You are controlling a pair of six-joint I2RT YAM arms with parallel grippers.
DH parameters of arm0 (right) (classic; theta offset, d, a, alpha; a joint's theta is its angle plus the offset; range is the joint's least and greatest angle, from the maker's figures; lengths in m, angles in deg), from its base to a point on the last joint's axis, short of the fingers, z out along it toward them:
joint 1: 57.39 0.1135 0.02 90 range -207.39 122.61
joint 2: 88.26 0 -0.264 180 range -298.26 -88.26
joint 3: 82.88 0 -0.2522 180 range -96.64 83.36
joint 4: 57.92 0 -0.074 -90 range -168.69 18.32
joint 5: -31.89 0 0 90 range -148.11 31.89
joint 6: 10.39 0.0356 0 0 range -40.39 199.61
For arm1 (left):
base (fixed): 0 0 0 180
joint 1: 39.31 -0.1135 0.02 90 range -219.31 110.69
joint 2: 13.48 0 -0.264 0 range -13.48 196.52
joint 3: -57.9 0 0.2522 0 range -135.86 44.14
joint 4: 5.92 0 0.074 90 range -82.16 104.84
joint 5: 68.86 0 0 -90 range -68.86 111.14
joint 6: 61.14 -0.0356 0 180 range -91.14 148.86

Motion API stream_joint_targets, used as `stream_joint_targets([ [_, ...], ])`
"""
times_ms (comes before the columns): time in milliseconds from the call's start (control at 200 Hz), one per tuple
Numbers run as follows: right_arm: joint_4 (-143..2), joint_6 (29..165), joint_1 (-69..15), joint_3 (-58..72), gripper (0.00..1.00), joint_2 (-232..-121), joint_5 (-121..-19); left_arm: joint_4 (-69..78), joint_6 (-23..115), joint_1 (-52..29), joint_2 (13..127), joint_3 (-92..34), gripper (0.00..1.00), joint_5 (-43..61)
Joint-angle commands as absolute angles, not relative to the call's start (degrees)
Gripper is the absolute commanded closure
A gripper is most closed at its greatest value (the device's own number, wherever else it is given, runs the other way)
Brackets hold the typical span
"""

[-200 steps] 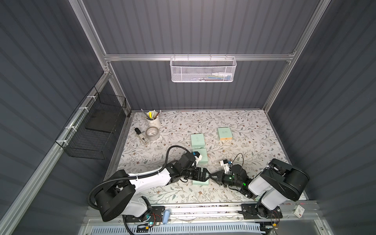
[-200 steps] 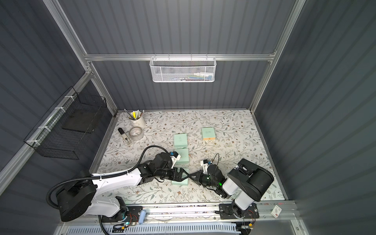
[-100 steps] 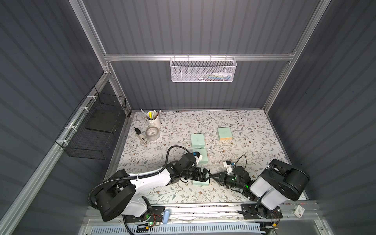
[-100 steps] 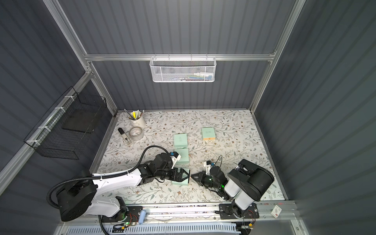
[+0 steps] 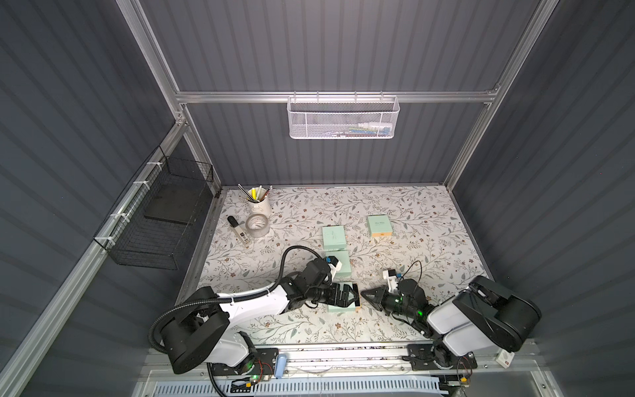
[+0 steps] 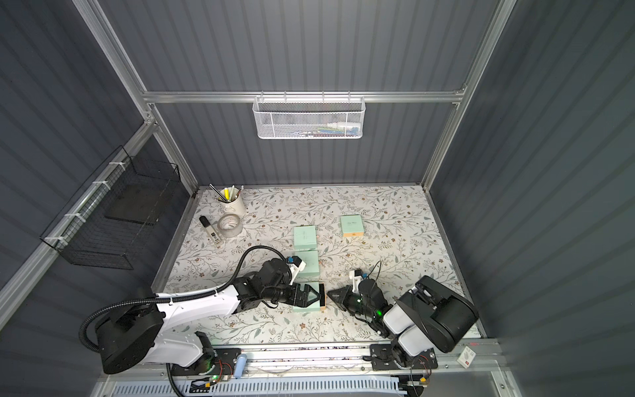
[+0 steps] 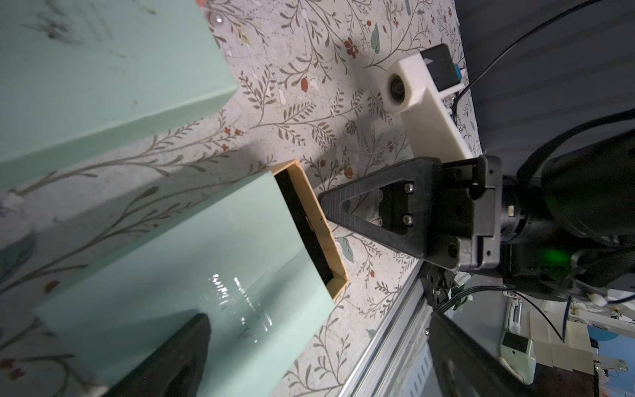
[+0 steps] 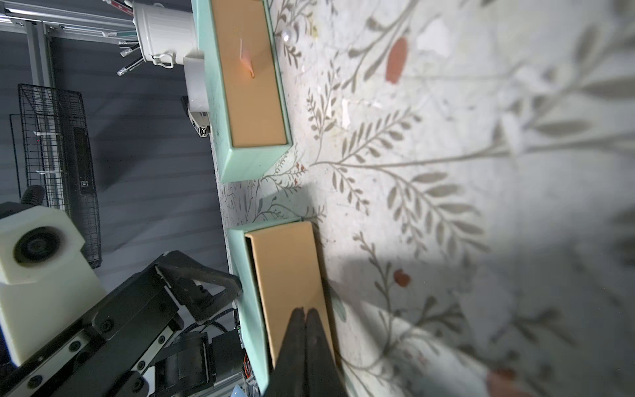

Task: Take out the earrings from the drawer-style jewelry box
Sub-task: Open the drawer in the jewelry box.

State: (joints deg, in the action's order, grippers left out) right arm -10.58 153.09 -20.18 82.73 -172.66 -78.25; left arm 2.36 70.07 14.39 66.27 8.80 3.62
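The drawer-style jewelry box is a mint sleeve near the front rail, with its tan drawer poking slightly out. The dark inside is mostly hidden. My left gripper is open. One finger lies over the sleeve's top and the other is off its rail side. My right gripper is shut, with its tips at the drawer's front face. Whether anything is pinched cannot be told. One tiny pale earring stud lies on the table beside the neighbouring box.
Three more mint boxes lie further back. A pen cup, tape roll and marker stand at the back left. Wire baskets hang on the walls, and the metal rail runs along the front.
My right gripper has drawn back a little to the right, away from the left gripper, still shut. The left arm has stayed still.
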Motion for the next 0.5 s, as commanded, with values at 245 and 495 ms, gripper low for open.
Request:
stream_joint_targets([
  [245, -36.7, 149.6, -21.8, 83.1, 1.00, -154.2, -71.5, 10.4, 71.4, 14.4, 66.2, 11.4, 0.00, 5.9],
  [495, -46.8, 147.6, -22.0, 82.0, 1.00, -146.4, -70.3, 10.3, 71.5, 14.5, 66.1, 11.3, 0.00, 5.9],
])
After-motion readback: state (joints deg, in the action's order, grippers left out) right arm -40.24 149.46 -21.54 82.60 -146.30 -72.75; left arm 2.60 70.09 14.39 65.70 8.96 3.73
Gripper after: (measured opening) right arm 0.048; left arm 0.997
